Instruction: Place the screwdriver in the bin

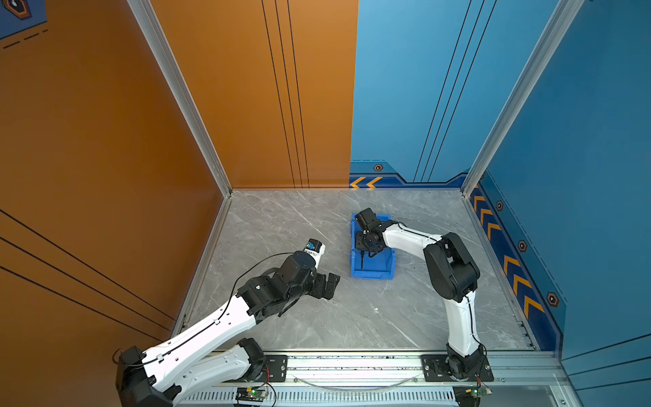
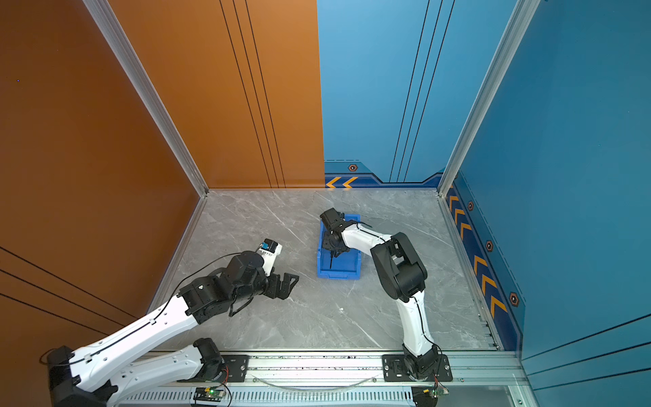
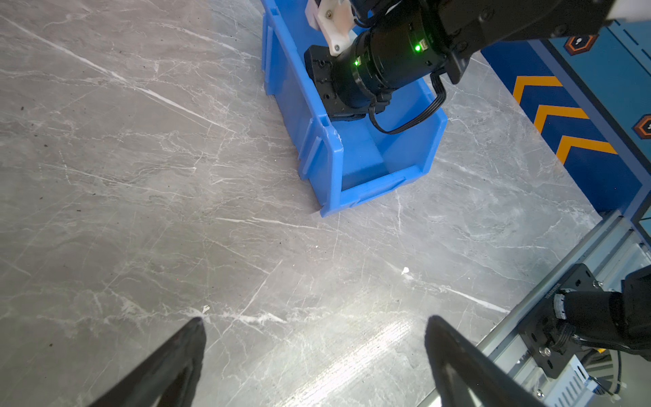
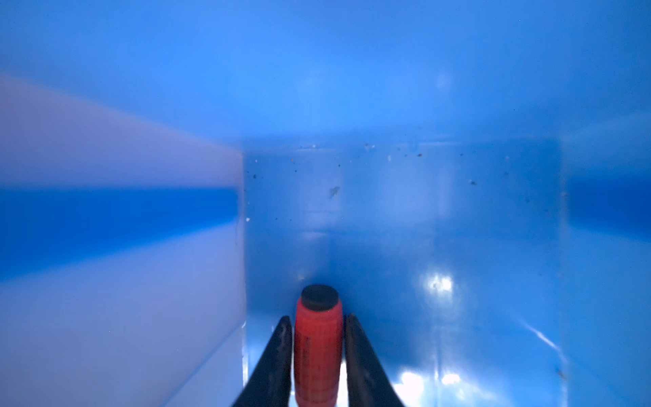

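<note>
Top views, left gripper (image 1: 329, 286): hovers low over the grey counter (image 1: 299, 225), jaws spread wide, holding nothing; the bin (image 1: 384, 271) sits near it, just past its fingertips toward the right arm.
Left wrist view: both fingertips (image 3: 197, 331) stand far apart over bare counter (image 3: 141, 176), with the bin (image 3: 331, 169) ahead of them.
Top views, right gripper (image 2: 333, 254): reaches down inside the bin (image 2: 348, 271); a thin dark shaft (image 1: 361, 259) points out below it toward the bin's low front edge.
Right wrist view: screwdriver (image 4: 318, 345) lies between the two fingers (image 4: 278, 352), its red handle close to both; narrow gaps show at either side, so grip or release cannot be told.
Screwdriver place: inside the bin, at the right gripper.
</note>
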